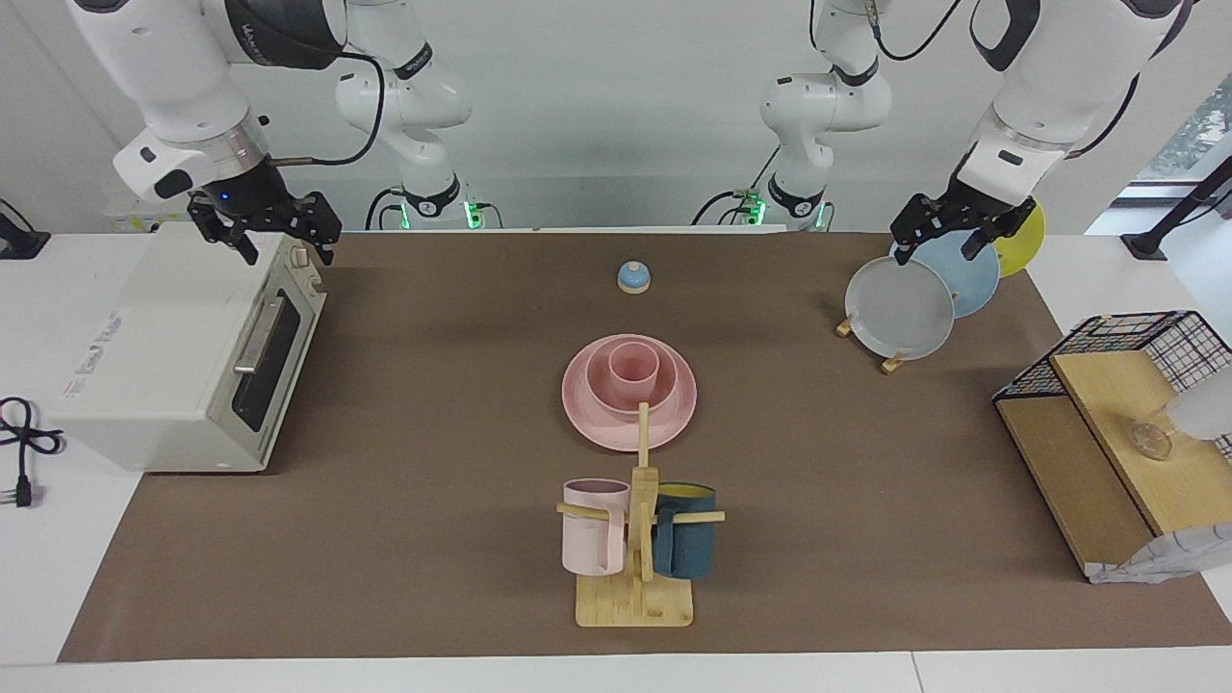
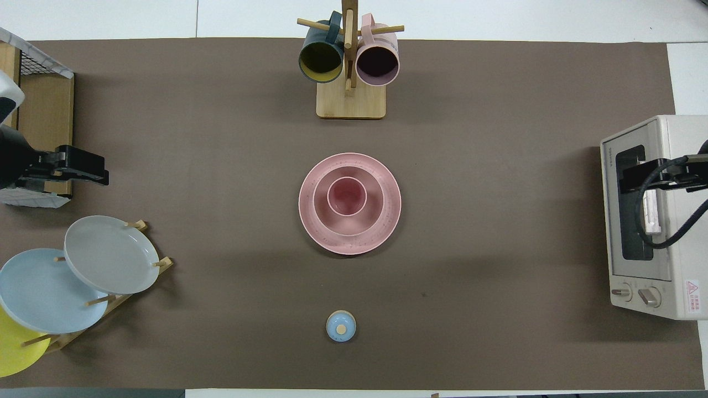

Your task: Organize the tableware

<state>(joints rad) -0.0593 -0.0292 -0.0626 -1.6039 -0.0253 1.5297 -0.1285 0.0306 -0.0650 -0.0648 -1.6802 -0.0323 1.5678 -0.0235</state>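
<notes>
Brown mat bears nested pink tableware.

A robotics lab staged as a kitchen corner. Two white robot arms are bolted at the edge of a white table before a bare white wall, cables trailing from their bases. A brown paper-like mat covers the tabletop, and household props sit spread out on it — a white toaster oven, a bamboo mug tree with two mugs, a wooden rack of coloured plates, a wire-and-wood shelf — each placed well apart, as for a test.
</notes>
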